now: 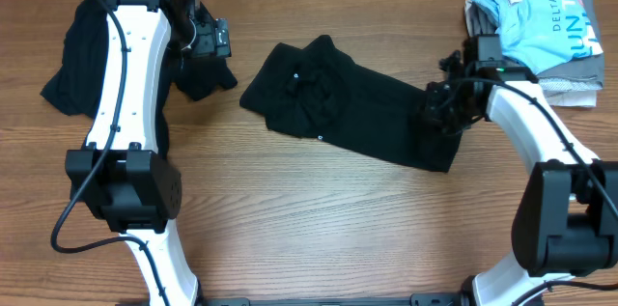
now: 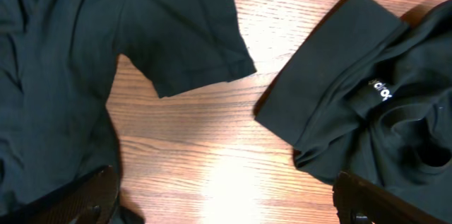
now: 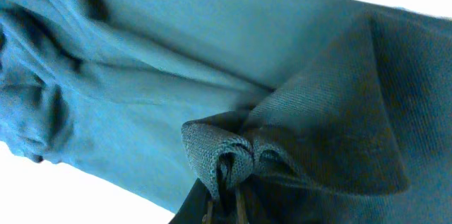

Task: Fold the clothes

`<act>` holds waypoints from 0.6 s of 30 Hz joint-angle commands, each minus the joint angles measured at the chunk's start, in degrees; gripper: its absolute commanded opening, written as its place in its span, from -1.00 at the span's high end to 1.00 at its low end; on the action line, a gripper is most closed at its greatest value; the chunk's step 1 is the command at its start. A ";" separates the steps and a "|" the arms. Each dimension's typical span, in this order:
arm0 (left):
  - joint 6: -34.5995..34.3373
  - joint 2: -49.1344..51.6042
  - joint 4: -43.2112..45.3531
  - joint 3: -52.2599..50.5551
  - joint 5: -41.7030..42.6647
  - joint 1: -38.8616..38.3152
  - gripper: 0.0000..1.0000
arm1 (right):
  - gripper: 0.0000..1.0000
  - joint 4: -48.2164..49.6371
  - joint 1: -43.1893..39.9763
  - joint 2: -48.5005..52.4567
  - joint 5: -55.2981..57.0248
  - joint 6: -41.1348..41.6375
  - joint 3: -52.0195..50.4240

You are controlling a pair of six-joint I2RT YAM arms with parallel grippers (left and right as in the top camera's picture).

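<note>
One black shirt [image 1: 338,103] lies crumpled and stretched across the table's middle. It also shows at the right of the left wrist view [image 2: 367,111], with a small white label. A second black shirt [image 1: 68,65] lies at the far left, partly under the left arm, and its sleeve shows in the left wrist view [image 2: 176,33]. My left gripper [image 1: 208,43] is open and empty, its fingers [image 2: 226,203] over bare wood between the two shirts. My right gripper [image 1: 439,105] is shut on the right end of the middle shirt, pinching a fold of fabric [image 3: 229,171].
A stack of folded shirts sits at the back right corner: a light-blue shirt [image 1: 541,16] with white lettering on top, grey and beige ones [image 1: 570,92] beneath. It is close behind the right gripper. Bare wooden table [image 1: 319,219] fills the front.
</note>
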 commanded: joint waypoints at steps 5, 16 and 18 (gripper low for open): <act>1.14 0.26 1.27 1.40 3.76 -0.46 -1.00 | 0.91 5.51 4.37 0.07 -0.31 4.37 1.53; 2.43 0.63 2.71 1.20 3.93 -3.26 -0.99 | -0.79 4.55 5.64 -0.07 -5.42 3.76 4.28; 3.48 0.76 4.07 0.55 4.04 -3.98 -1.00 | -0.83 1.64 5.64 -0.17 -4.81 1.99 6.82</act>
